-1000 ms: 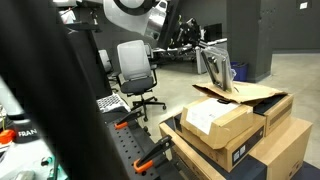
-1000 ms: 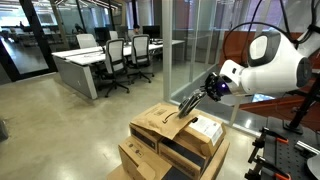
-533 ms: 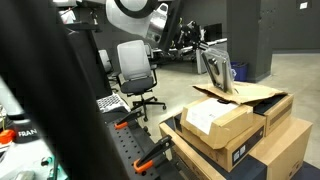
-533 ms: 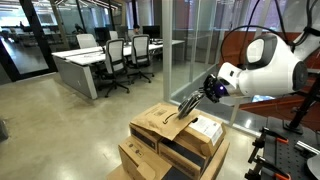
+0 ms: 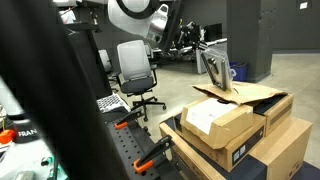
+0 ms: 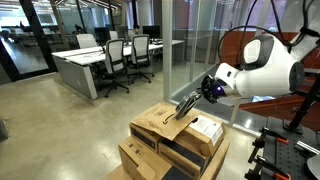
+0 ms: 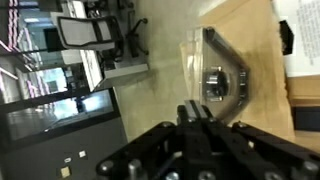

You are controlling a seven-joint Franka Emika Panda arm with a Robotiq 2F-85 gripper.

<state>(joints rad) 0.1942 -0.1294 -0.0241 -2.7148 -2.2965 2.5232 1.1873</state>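
On the flap of the top cardboard box point(image 5: 250, 94) stands a grey angular tool point(image 7: 222, 75), and beside it the gripper point(image 7: 195, 110), pinched together on nothing, presents a narrow tip.

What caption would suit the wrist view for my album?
Shut gripper hovers close to a grey bracket standing on a cardboard box.

I'm looking at a grey frame point(image 7: 225, 75): a flat, curved, metal-looking piece with a round shiny knob in its middle and a clear strip along one edge. In the wrist view it sits just past my closed gripper point(image 7: 195, 112), at about 1 o'clock. In an exterior view it stands upright, slightly tilted, on the open top flap of the upper cardboard box point(image 5: 250, 94). I can't tell whether it's pinched or only touched.
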